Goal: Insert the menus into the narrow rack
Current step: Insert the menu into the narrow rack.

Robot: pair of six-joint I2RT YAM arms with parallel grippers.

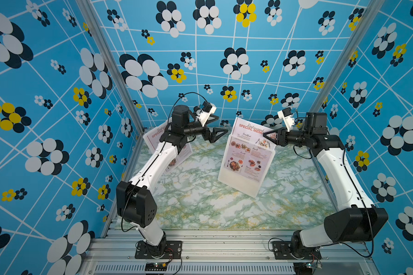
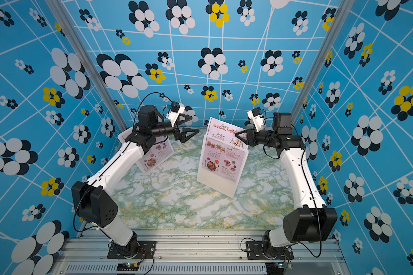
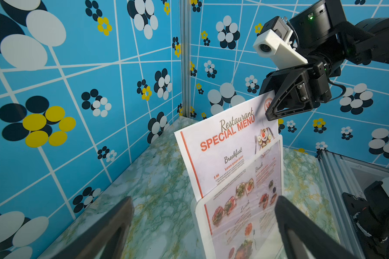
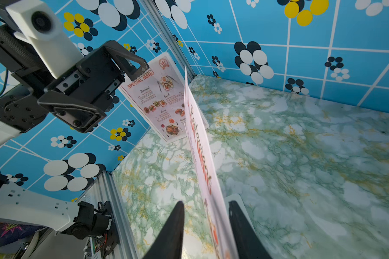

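One menu point(image 1: 249, 130) stands in the rack point(image 1: 239, 184) mid-counter point(image 1: 200, 204), its top corner between the right claw's point(image 4: 206, 203) slightly parted fingers, with gaps on both sides. Second menu point(image 4: 162, 101) stands in its own white holder near the left wall. Left claw point(image 1: 223, 123) hangs spread wide, empty.

"Where was the first menu point(image 1: 248, 130)?"

"In the rack point(image 1: 239, 185), a frosted white holder standing on the table point(image 1: 200, 202), right of the middle. The pale-pink sheet's top half with its red heading stood clear above the front panel, a bit tilted. The food photos showed through lower down."

"And the other menu point(image 2: 153, 158)?"

"In its own white holder, standing by the left wall point(image 1: 57, 119) near the far corner, well apart from the rack."
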